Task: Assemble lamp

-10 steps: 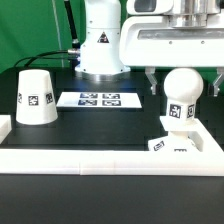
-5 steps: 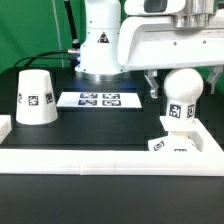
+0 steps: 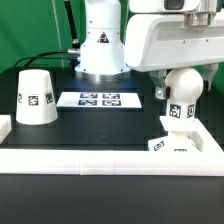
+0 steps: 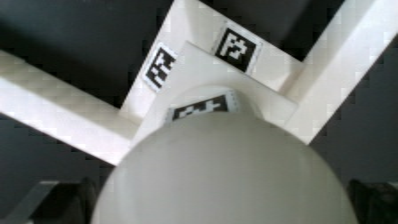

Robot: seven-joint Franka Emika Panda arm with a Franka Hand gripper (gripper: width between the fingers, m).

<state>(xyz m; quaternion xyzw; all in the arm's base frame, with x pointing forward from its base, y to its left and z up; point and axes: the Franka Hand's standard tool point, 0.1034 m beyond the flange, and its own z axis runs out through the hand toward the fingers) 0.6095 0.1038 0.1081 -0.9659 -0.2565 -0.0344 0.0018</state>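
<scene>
The round white bulb [image 3: 183, 86] stands upright on the small angular base block [image 3: 171, 142] at the exterior view's right, with a tag on its neck. My gripper [image 3: 185, 90] hangs right over it, open, one finger [image 3: 158, 92] showing on each side of the ball. In the wrist view the bulb [image 4: 222, 170] fills the foreground, with a dark finger [image 4: 54, 203] on either side, apart from it, and the tagged base [image 4: 201, 106] beneath. The cone shade [image 3: 33, 97] stands on its wide end, alone, at the exterior view's left.
A raised white border wall [image 3: 100, 157] runs along the front and up both sides of the black table. The marker board [image 3: 100, 99] lies flat at the middle back. The robot's white body [image 3: 100, 45] stands behind it.
The gripper has turned in place, and its fingers still stand level with the bulb's ball. Bulb, base and shade have not moved.
</scene>
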